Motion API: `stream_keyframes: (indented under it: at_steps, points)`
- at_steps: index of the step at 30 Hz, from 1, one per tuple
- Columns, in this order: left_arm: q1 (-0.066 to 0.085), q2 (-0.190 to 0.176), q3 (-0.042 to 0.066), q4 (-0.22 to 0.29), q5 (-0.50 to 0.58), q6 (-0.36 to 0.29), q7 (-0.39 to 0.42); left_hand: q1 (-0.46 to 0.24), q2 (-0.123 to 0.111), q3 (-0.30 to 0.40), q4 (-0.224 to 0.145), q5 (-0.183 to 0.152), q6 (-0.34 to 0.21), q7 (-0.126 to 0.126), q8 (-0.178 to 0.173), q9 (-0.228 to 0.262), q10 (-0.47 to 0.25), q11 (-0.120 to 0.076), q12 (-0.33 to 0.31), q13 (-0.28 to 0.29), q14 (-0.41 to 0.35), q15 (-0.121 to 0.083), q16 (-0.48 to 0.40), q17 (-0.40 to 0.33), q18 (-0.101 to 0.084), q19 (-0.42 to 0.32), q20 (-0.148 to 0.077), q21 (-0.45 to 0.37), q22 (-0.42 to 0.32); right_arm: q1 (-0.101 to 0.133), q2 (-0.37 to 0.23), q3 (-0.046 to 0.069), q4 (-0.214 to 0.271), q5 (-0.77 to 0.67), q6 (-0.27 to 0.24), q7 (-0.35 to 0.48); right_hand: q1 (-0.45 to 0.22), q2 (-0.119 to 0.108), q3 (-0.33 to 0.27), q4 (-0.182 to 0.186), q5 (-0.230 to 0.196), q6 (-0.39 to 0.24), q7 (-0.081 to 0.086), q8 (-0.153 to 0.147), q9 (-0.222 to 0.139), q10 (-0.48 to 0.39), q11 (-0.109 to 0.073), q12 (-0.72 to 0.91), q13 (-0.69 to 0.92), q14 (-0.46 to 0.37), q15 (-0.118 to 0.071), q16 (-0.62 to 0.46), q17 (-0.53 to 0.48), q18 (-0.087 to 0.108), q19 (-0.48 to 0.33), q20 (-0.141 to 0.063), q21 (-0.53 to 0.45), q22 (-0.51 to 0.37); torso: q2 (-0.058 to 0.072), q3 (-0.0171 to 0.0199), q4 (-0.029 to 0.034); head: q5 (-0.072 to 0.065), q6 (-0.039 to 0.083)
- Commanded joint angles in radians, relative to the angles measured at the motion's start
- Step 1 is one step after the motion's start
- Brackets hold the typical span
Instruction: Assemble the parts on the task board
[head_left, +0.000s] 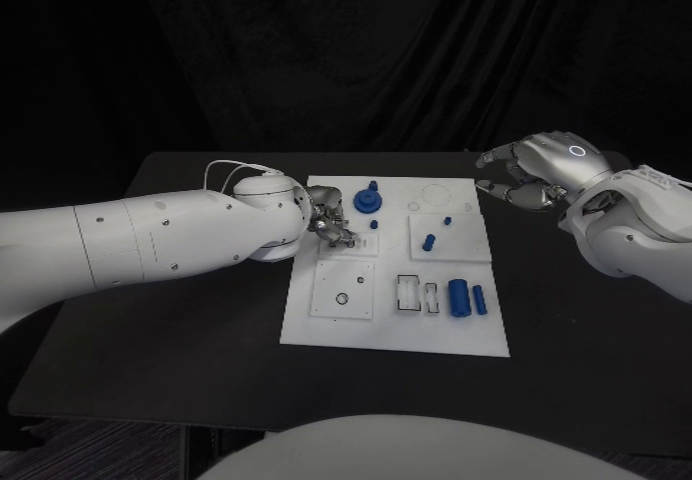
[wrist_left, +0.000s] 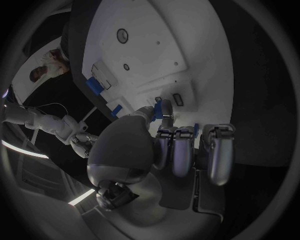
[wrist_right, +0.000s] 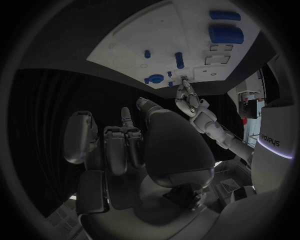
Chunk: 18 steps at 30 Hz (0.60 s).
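The left arm (head_left: 159, 235) enters from the left edge of the head view and lies roughly level across the frame, its left hand (head_left: 330, 222) over the upper left part of the task board (head_left: 397, 335). In the left wrist view the fingers (wrist_left: 178, 150) are curled in, and a small blue part (wrist_left: 159, 107) sits at the fingertips against the white plate. The hand appears to be grasping this part, though the contact is small in the picture.

The task board lies in the middle of the black counter (head_left: 159, 340). Contents, left to right in the head view:
- A blue gear-shaped part (head_left: 369, 201) stands at upper centre, just right of the left hand.
- A small blue peg (head_left: 375, 225) stands just below it.
- Two outlined rectangular slots (head_left: 418, 294) lie at lower centre; whether anything sits in them cannot be told.
- A short blue part (head_left: 428, 241) rests right of centre, with a tiny blue peg (head_left: 447, 220) above it.
- A large blue cylinder (head_left: 457, 297) lies at lower right, with a thinner blue pin (head_left: 479, 299) just beside it.

The right hand (head_left: 531, 172) hangs at the upper right of the frame, off the board's upper right corner and above the counter. Its fingers are curled in, thumb and forefinger apart, holding nothing. The right forearm (head_left: 635, 230) runs down toward the right edge.
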Motion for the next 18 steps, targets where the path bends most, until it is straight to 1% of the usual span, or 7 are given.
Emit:
stream_keyframes:
  at_steps: [1, 5, 7, 13, 18]
  points:
    - [-0.002, 0.002, 0.001, 0.004, 0.031, -0.023, -0.023, -0.008, -0.006, 0.009, 0.000, 0.005, 0.015, -0.006, -0.004, 0.002, 0.102, -0.006, -0.004, 0.263, 0.106, -0.006, 0.003, 0.263, -0.001, 0.051, -0.009, -0.002, 0.197, 0.000, 0.001, 0.001, 0.000, -0.001, 0.018, -0.028, 0.010, -0.002, 0.006, -0.001, 0.004, 0.006, 0.000, -0.007, -0.001, 0.108, 0.005, 0.003, 0.263, 0.105, 0.002, 0.003, 0.263, 0.007, -0.007, -0.001, -0.007, 0.171, 0.001, -0.0012, -0.0025, 0.003, 0.000]
    - [-0.002, 0.004, 0.001, 0.002, 0.032, -0.017, -0.030, -0.014, -0.007, 0.015, 0.003, 0.004, 0.016, -0.006, -0.005, 0.005, 0.102, -0.006, -0.004, 0.263, 0.106, -0.006, 0.003, 0.263, -0.001, 0.050, -0.010, -0.002, 0.197, 0.000, 0.001, 0.001, 0.000, -0.001, 0.023, -0.032, 0.013, -0.001, 0.009, -0.004, 0.004, 0.007, 0.001, -0.007, -0.002, 0.108, 0.005, 0.003, 0.263, 0.105, 0.002, 0.003, 0.263, 0.008, -0.008, -0.001, -0.009, 0.170, 0.001, -0.0007, -0.0011, 0.003, 0.000]
    - [-0.002, 0.006, 0.001, 0.000, 0.032, -0.016, -0.031, -0.015, -0.007, 0.017, 0.003, 0.004, 0.016, -0.006, -0.006, 0.005, 0.102, -0.006, -0.004, 0.263, 0.106, -0.006, 0.003, 0.263, -0.001, 0.050, -0.010, -0.003, 0.196, 0.000, 0.001, 0.001, 0.000, -0.001, 0.026, -0.034, 0.015, 0.000, 0.011, -0.006, 0.004, 0.008, 0.001, -0.008, -0.003, 0.108, 0.005, 0.003, 0.263, 0.105, 0.002, 0.003, 0.263, 0.008, -0.008, -0.001, -0.010, 0.170, 0.001, 0.0001, -0.0010, 0.005, 0.000]
    - [-0.003, 0.014, 0.001, -0.009, 0.032, -0.018, -0.028, -0.017, -0.007, 0.022, 0.003, 0.004, 0.014, -0.006, -0.008, 0.006, 0.102, -0.006, -0.004, 0.263, 0.106, -0.006, 0.003, 0.263, -0.001, 0.049, -0.010, -0.004, 0.195, 0.000, 0.002, 0.001, 0.000, -0.001, 0.035, -0.039, 0.019, 0.001, 0.014, -0.010, 0.004, 0.010, 0.001, -0.009, -0.005, 0.108, 0.005, 0.003, 0.263, 0.105, 0.002, 0.003, 0.263, 0.009, -0.011, -0.001, -0.017, 0.168, 0.002, 0.0001, -0.0039, 0.007, 0.000]
    - [-0.006, 0.018, 0.001, -0.013, 0.032, -0.017, -0.026, -0.017, -0.007, 0.022, 0.003, 0.004, 0.014, -0.006, -0.008, 0.006, 0.102, -0.006, -0.004, 0.263, 0.106, -0.006, 0.003, 0.263, -0.001, 0.049, -0.010, -0.004, 0.195, 0.000, 0.001, 0.001, 0.001, -0.001, 0.041, -0.044, 0.021, 0.002, 0.016, -0.012, 0.004, 0.011, 0.001, -0.009, -0.006, 0.108, 0.005, 0.003, 0.263, 0.105, 0.002, 0.003, 0.263, 0.010, -0.014, -0.001, -0.022, 0.167, 0.002, 0.0001, -0.0018, 0.005, 0.000]
